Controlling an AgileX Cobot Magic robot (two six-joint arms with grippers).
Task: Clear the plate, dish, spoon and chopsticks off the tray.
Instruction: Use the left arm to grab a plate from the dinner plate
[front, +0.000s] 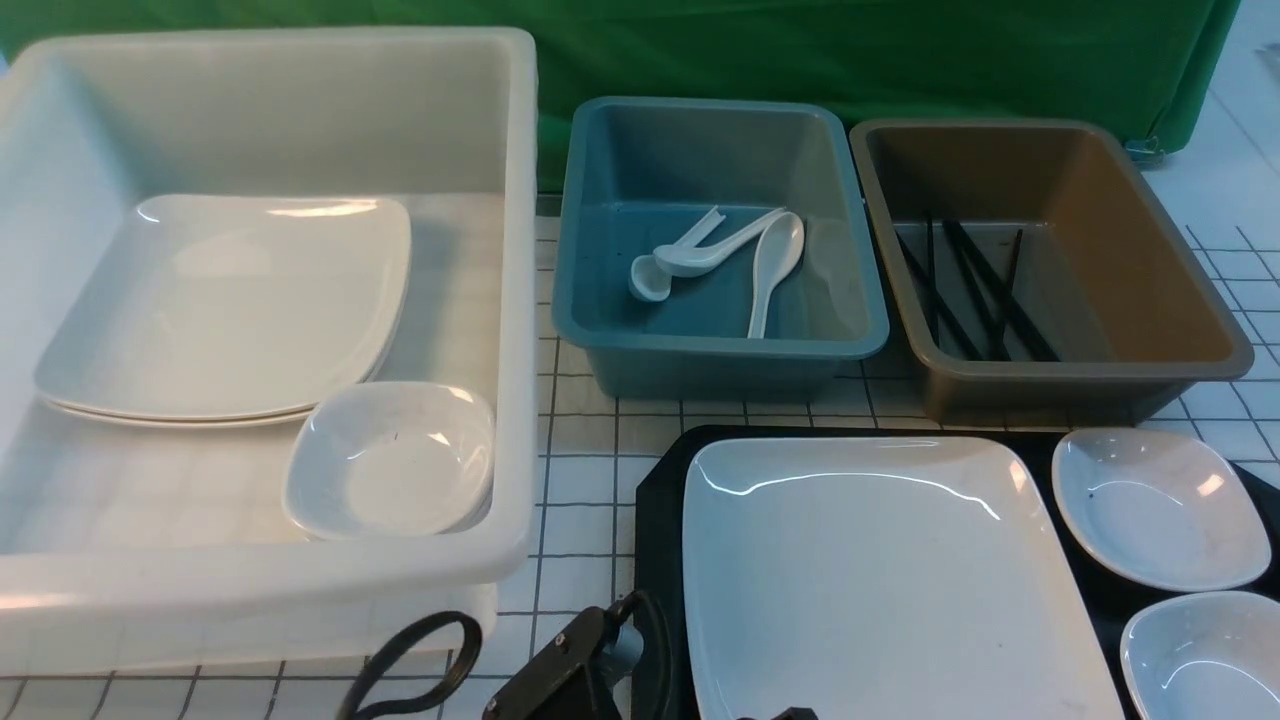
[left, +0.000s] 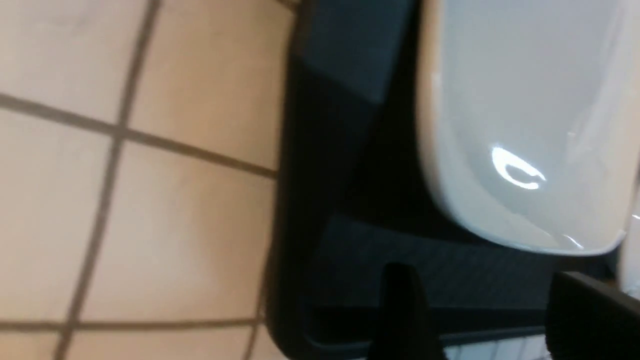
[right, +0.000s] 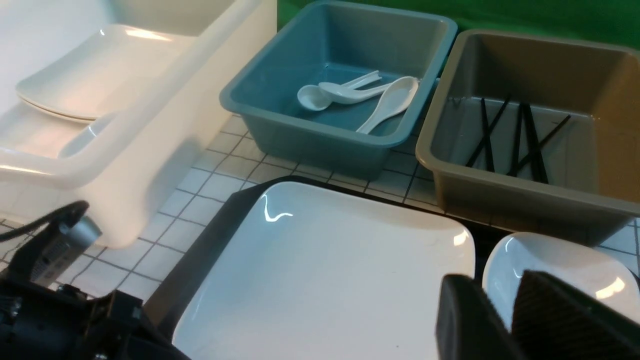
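The large white plate (front: 890, 580) lies on the black tray (front: 660, 520), with two small white dishes (front: 1160, 505) (front: 1205, 655) to its right. No spoon or chopsticks show on the visible part of the tray. My left gripper (left: 490, 320) is open and empty, low over the tray's near left edge (left: 350, 200), just short of the plate's corner (left: 525, 125). My right gripper (right: 500, 310) is a little open and empty, above the gap between the plate (right: 325, 280) and a small dish (right: 555, 265).
A deep white bin (front: 515, 300) on the left holds stacked plates and a small dish. A teal bin (front: 720, 350) holds three white spoons (front: 775, 265). A brown bin (front: 1080, 375) holds several black chopsticks (front: 980, 290). My left arm (front: 570, 670) is beside the tray.
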